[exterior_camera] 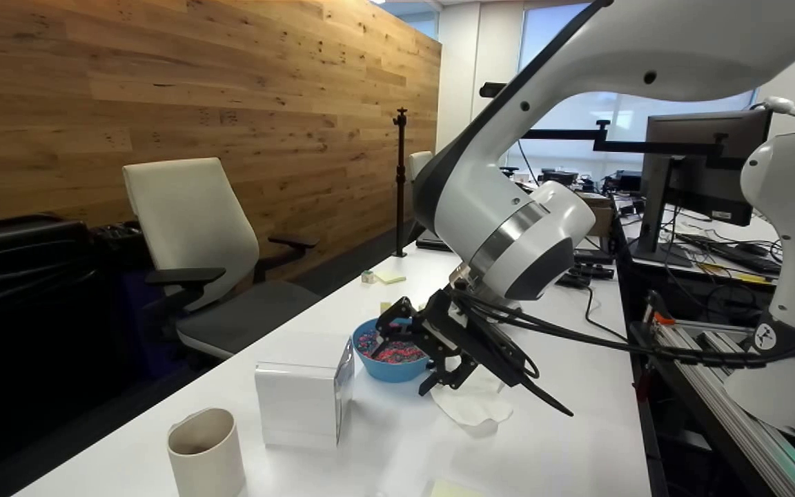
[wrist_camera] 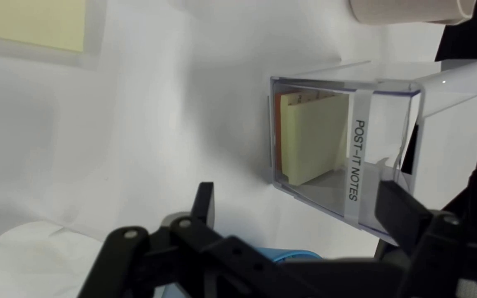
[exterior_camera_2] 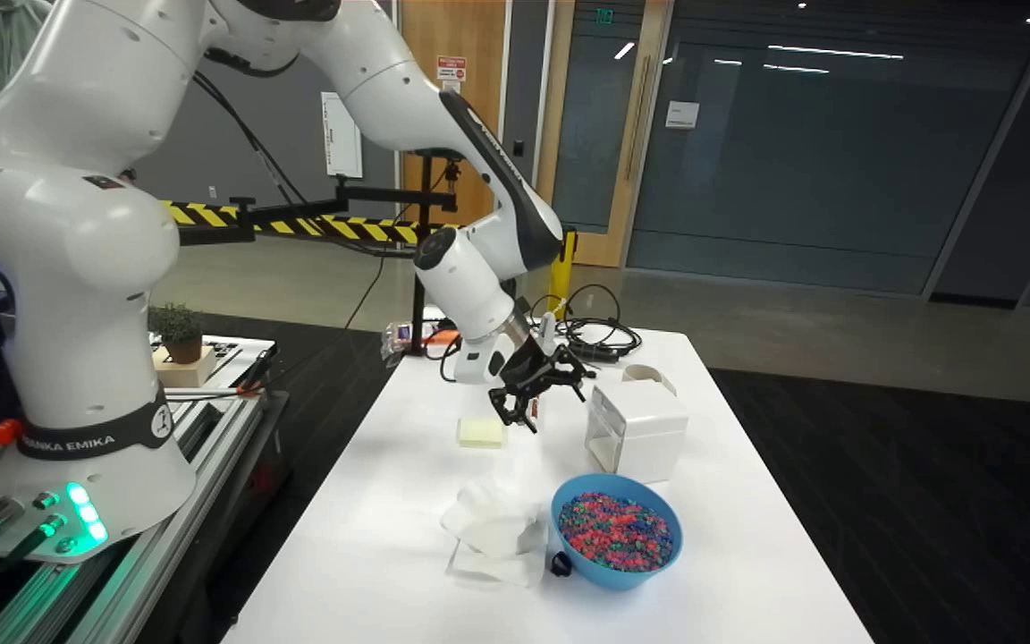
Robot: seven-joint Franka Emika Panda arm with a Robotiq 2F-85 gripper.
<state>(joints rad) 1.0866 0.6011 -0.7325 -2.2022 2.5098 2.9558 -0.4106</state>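
Observation:
My gripper (wrist_camera: 297, 198) is open and empty above the white table, with its fingers wide apart. It also shows in both exterior views (exterior_camera: 403, 368) (exterior_camera_2: 558, 411). Nearest to it is a clear and white box (wrist_camera: 325, 203) labelled "POST-IT NOTES", its open side facing the gripper. Pads of yellow notes (wrist_camera: 317, 140) stand inside it. The box also shows in both exterior views (exterior_camera: 297, 404) (exterior_camera_2: 654, 434). A blue bowl (exterior_camera_2: 604, 577) of small coloured beads stands beyond; in the wrist view its rim (wrist_camera: 300, 253) is mostly hidden by the gripper.
A yellow note pad (exterior_camera_2: 481, 433) and crumpled white paper (exterior_camera_2: 493, 528) lie on the table. A beige cup (exterior_camera: 205, 442) stands near the box. A small black object (exterior_camera_2: 561, 563) lies beside the bowl. A black pole (exterior_camera: 401, 179) and coiled cables (exterior_camera_2: 600, 335) are at the table ends.

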